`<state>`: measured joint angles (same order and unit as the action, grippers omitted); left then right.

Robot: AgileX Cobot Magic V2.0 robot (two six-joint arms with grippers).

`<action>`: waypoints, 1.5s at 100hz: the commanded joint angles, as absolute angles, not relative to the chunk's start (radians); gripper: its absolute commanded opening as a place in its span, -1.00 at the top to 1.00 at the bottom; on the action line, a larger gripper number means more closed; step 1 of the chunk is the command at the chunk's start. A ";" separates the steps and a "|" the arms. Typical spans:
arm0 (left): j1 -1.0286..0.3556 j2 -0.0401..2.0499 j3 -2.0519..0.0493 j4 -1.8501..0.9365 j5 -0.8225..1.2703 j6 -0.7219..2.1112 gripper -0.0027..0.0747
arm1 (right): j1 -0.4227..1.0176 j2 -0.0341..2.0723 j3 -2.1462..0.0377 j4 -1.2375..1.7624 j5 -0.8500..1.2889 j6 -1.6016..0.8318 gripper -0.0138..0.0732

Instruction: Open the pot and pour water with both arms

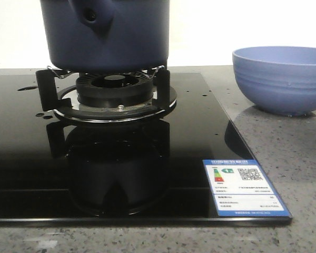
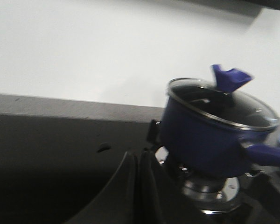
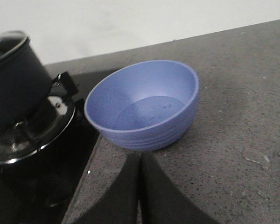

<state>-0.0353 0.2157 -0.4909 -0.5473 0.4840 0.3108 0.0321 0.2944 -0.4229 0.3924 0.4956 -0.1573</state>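
The dark navy-blue pot stands on the gas burner, its hollow handle stub facing the camera. In the left wrist view the pot wears a glass lid with a blue knob. My left gripper is shut and empty, above the hob to the pot's side, apart from it. My right gripper is shut and empty over the counter just short of the light-blue ribbed bowl. Neither gripper shows in the front view.
The black glass hob carries an energy label at its front right corner. The light-blue bowl stands on the speckled grey counter to the hob's right. A white wall runs behind.
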 commanded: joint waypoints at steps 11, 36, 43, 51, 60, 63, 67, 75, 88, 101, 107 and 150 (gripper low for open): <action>-0.153 0.286 -0.594 -0.556 0.441 0.362 0.97 | 0.136 0.417 -0.553 0.383 0.472 -0.248 0.79; -0.269 0.351 -0.610 -0.638 0.417 0.365 0.22 | 0.182 0.472 -0.600 0.383 0.462 -0.250 -0.26; -0.290 0.372 -0.610 -0.658 0.403 0.366 -0.05 | 0.182 0.475 -0.600 0.383 0.460 -0.250 -0.50; -0.316 0.400 -0.610 -0.694 0.386 0.387 -0.20 | 0.182 0.475 -0.600 0.386 0.460 -0.250 -0.52; -0.343 0.438 -0.610 -0.769 0.358 0.455 -0.17 | 0.182 0.475 -0.600 0.391 0.460 -0.250 -0.52; -0.354 0.457 -0.610 -0.798 0.345 0.489 -0.15 | 0.182 0.475 -0.600 0.391 0.458 -0.250 -0.52; -0.364 0.477 -0.610 -0.842 0.322 0.528 -0.12 | 0.182 0.475 -0.600 0.391 0.459 -0.250 -0.52; -0.386 0.533 -0.628 -0.898 0.292 0.614 -0.09 | 0.182 0.475 -0.600 0.391 0.459 -0.250 -0.52; -0.412 0.639 -0.681 -0.908 0.255 0.680 -0.09 | 0.182 0.475 -0.600 0.391 0.459 -0.250 -0.52; -0.418 0.762 -0.752 -0.908 0.239 0.716 -0.21 | 0.182 0.475 -0.600 0.391 0.459 -0.250 -0.52; -0.418 0.814 -0.789 -0.910 0.239 0.735 -0.36 | 0.182 0.475 -0.600 0.391 0.459 -0.250 -0.52; -0.418 1.160 -1.035 -0.912 0.290 0.840 -0.52 | 0.182 0.475 -0.600 0.391 0.463 -0.250 -0.52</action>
